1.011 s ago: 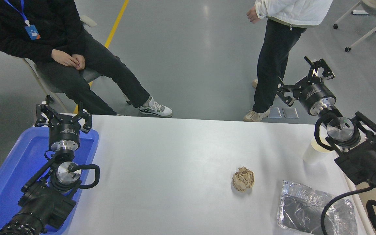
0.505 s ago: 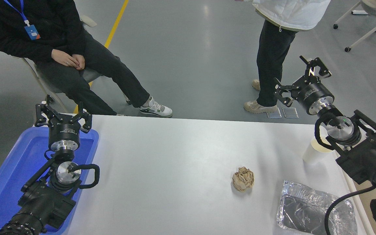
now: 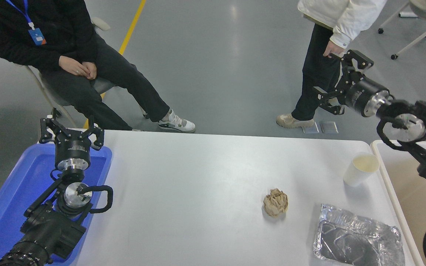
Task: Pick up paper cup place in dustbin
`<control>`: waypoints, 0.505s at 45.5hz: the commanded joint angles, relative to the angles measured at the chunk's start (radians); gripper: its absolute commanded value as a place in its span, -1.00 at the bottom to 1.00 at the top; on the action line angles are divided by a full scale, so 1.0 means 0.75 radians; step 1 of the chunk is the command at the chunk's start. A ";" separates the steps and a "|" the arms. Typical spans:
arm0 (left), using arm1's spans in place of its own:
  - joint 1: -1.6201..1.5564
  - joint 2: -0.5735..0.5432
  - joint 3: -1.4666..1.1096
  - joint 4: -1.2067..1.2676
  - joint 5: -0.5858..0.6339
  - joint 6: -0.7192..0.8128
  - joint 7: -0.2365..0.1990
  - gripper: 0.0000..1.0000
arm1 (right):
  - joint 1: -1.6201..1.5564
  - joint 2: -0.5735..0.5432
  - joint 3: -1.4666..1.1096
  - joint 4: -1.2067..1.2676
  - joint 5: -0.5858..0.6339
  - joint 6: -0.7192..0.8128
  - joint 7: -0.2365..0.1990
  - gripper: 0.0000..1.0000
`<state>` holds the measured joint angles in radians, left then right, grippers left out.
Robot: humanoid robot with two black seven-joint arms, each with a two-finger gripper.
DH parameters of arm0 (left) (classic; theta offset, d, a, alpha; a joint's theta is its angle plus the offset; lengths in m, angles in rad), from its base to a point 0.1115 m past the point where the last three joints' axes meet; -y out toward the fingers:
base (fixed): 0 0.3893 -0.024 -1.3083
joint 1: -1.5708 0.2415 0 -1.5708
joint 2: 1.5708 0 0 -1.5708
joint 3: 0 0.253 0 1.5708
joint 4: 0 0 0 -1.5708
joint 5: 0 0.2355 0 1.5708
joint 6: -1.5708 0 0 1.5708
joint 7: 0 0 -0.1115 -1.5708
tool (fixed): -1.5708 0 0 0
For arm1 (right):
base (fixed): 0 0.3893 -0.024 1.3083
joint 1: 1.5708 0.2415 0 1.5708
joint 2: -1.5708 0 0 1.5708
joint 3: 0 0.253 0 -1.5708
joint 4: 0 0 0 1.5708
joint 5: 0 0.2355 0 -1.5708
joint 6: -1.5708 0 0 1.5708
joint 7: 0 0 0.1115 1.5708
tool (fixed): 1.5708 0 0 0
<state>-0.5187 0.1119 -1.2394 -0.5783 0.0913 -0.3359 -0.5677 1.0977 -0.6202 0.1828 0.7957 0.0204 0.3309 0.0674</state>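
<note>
A white paper cup (image 3: pixel 361 169) stands upright near the right edge of a white table (image 3: pixel 198 184), its cream inside showing, untouched; just beside it, past the table's right edge, the whitish rim of a beige dustbin (image 3: pixel 392 195) runs down the frame; the right gripper (image 3: pixel 337 79) hangs in the air beyond the table's far edge, well apart from the cup, its black fingers spread wide and holding nothing, the arm reaching in from the right edge above the dustbin; the left gripper (image 3: pixel 70 133) sits parked at the lower left over a blue tray (image 3: pixel 9 207), its fingers likewise spread and empty; a crumpled brown paper ball (image 3: pixel 275 202) lies on the table nearer the camera than the cup, and a crumpled silver foil tray (image 3: pixel 357 240) rests at the table's near right corner; at the far side a seated person in black (image 3: pixel 50 44) keeps hands clasped in the lap, while a standing person in a white jacket (image 3: pixel 340 14) has one hand (image 3: pixel 330 49) lowered close to the right gripper's upper finger
</note>
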 commanded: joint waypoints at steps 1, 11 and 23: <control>0.000 0.000 0.000 0.000 -0.001 0.000 0.000 0.98 | 0.348 -0.153 -0.626 0.168 -0.119 0.001 0.004 1.00; 0.000 0.000 0.000 0.000 -0.001 0.000 0.000 0.98 | 0.802 -0.222 -1.209 0.499 -0.125 0.001 0.006 1.00; 0.000 0.000 0.000 0.000 0.001 0.000 0.000 0.98 | 1.265 -0.184 -1.675 0.868 -0.287 0.007 0.008 1.00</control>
<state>-0.5184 0.1119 -1.2395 -0.5783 0.0912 -0.3359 -0.5676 1.7318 -0.7619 -0.7298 1.2104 -0.0940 0.3317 0.0719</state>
